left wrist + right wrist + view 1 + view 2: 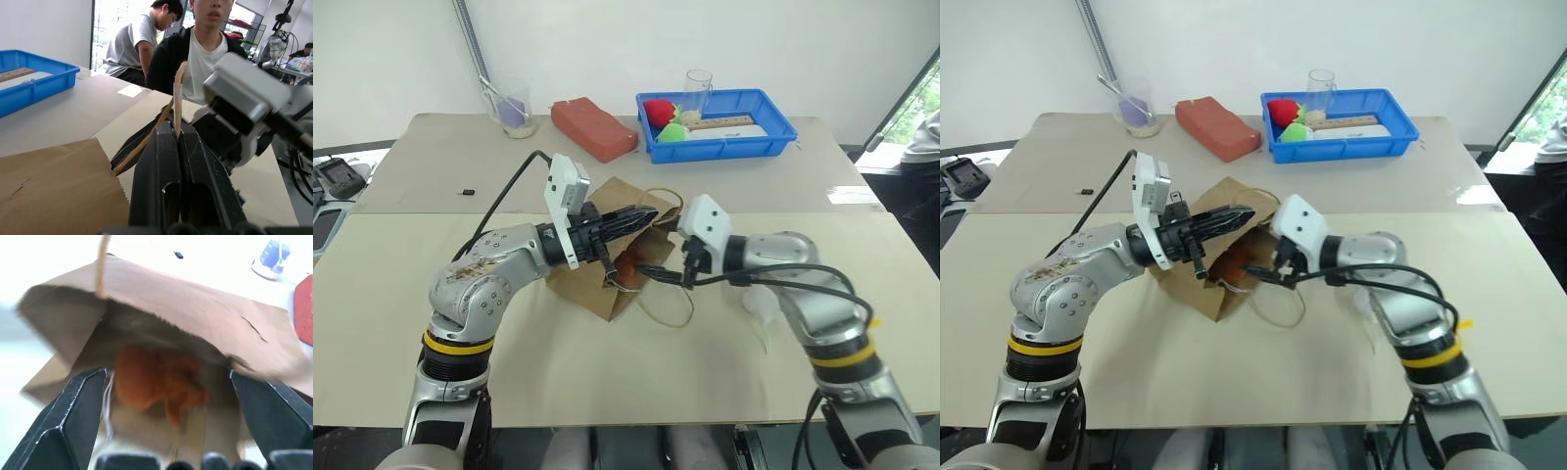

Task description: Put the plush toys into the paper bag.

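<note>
The brown paper bag lies on its side in the middle of the tan table, its mouth turned toward the robot's right arm. The left gripper has its black fingers pinched tight on one of the bag's beige twine handles, holding the top edge of the mouth up so the bag gapes open. The right gripper sits just at the mouth with its jaws spread wide and nothing between them. Inside the bag, the orange-brown plush toy rests on the lower wall. The white fluffy plush toy lies on the table beside the right forearm, well outside the bag. At the far edge of the table stand a red-orange brick-shaped block and a blue tray holding red and green round toys. Two people are beyond the table.
</note>
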